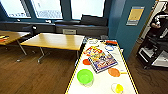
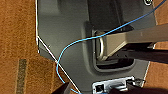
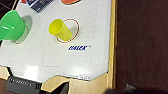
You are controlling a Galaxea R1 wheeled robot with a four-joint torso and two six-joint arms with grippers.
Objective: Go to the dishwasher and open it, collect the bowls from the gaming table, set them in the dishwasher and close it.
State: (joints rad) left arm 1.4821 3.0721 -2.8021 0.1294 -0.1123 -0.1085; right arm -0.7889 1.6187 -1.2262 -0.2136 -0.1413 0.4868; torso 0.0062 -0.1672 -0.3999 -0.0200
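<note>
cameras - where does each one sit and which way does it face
Head view: high on the robot, looking forward and down at the gaming table, green bowl, yellow bowl.
Left wrist view: on the left arm, looking down at the robot's grey body, a blue cable, brown floor.
Right wrist view: on the right arm, looking down at the table's end.
Head and right wrist share both bowls.
</note>
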